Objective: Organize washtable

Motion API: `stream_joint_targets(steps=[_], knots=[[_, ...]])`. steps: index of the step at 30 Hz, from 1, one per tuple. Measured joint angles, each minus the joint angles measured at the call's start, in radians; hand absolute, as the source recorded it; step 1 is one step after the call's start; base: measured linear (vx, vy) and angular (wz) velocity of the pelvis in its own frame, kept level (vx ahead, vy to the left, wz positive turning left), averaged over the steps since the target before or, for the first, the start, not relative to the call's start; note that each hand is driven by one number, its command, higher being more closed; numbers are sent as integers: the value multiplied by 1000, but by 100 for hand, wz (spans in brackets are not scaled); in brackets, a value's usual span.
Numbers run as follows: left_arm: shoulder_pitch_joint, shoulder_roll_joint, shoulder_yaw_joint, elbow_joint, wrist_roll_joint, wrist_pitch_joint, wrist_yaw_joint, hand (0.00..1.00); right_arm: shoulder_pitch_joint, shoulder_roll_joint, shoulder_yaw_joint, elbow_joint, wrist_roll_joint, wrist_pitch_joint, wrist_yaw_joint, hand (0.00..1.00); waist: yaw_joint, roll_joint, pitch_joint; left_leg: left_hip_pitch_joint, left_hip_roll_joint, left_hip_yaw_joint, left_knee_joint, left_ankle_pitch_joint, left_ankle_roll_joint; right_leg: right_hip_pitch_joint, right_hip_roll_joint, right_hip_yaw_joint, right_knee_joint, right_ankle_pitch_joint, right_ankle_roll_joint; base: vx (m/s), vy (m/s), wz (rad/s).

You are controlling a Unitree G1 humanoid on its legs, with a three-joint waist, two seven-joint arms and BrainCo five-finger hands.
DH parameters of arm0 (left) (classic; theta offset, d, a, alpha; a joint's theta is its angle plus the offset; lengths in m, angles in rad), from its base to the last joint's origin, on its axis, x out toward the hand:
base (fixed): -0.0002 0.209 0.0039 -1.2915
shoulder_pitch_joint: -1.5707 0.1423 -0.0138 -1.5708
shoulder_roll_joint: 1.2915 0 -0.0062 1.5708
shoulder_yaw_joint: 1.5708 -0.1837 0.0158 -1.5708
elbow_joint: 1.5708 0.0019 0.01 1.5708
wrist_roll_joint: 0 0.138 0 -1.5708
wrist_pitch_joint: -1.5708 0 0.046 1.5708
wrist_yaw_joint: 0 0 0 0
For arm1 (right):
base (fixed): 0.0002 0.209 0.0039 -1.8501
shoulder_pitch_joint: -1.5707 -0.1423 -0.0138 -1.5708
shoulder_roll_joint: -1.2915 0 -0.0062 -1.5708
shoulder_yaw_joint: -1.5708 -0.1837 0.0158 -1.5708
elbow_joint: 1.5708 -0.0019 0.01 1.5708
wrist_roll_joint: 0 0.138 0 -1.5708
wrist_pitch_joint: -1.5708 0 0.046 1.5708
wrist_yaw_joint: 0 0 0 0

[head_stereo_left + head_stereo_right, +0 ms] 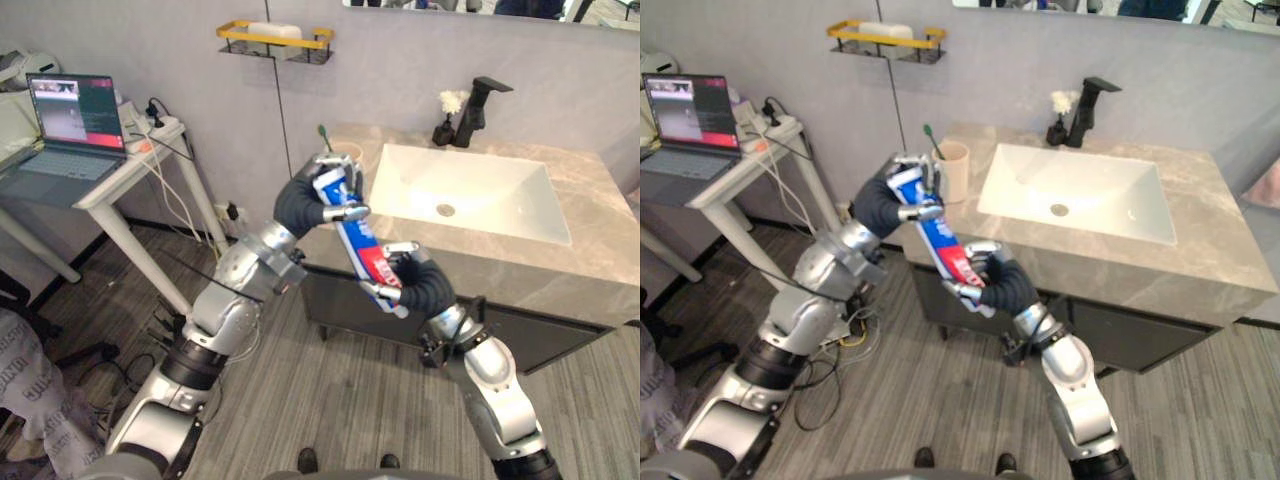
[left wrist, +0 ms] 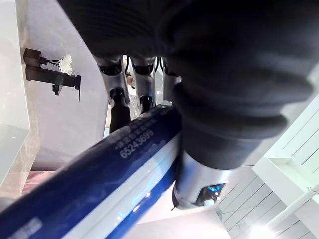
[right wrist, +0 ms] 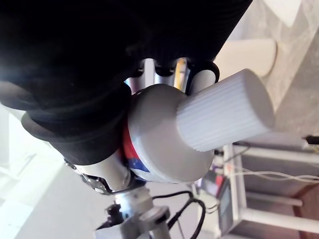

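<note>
1. Two hands share one toothpaste tube (image 1: 356,236): the left hand (image 1: 312,205) curls round its flat upper end, and the right hand (image 1: 425,285) is clamped round its capped lower end.
2. The tube slants in the air by the worktop's (image 1: 1200,262) front left corner.
3. A cup (image 1: 952,172) holding a toothbrush (image 1: 931,140) stands near that corner.
4. Progress seems partial: the tube is not yet set down.

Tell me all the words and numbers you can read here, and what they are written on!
"65243699": on the dark blue toothpaste tube, seen in the left wrist view. The left robot hand and the right robot hand grip the tube.
Other print on the tube: too blurred to read.
Laptop screen: too small to read.
</note>
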Motion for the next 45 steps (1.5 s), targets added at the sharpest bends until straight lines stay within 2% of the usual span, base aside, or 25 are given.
stream_joint_targets(steps=[7,8,17,23,37,45], knots=[[24,-24,-4,36,-26,8,3,100,0,-1,0,18,-2,6,-6,100,0,0,0,0,0,2,0,0,0,-1,0,2,0,0,0,0,0,0],[31,-27,-4,35,-27,7,4,0,0,-2,0,18,-2,8,-8,100,-1,0,0,0,0,3,0,0,0,-1,0,3,0,0,0,0,0,0],[80,-48,-47,39,-46,13,21,0,-7,1,-8,18,-9,15,-23,100,1,0,0,0,1,2,0,-1,-1,-1,0,3,0,0,1,0,0,0],[83,-65,-116,71,-44,30,14,0,-70,5,-11,-11,-1,16,-41,100,0,0,0,0,1,4,0,-1,-2,-1,1,4,0,0,1,0,0,0],[83,-77,-116,71,-25,28,0,0,-85,19,-10,-19,1,16,-36,100,0,0,0,0,1,4,0,-1,-1,-1,1,3,0,0,1,0,0,0],[79,-81,-79,70,-22,28,0,0,-83,18,-11,-7,1,17,-33,100,0,0,0,2,1,4,0,0,0,0,1,4,2,0,1,0,0,0]])
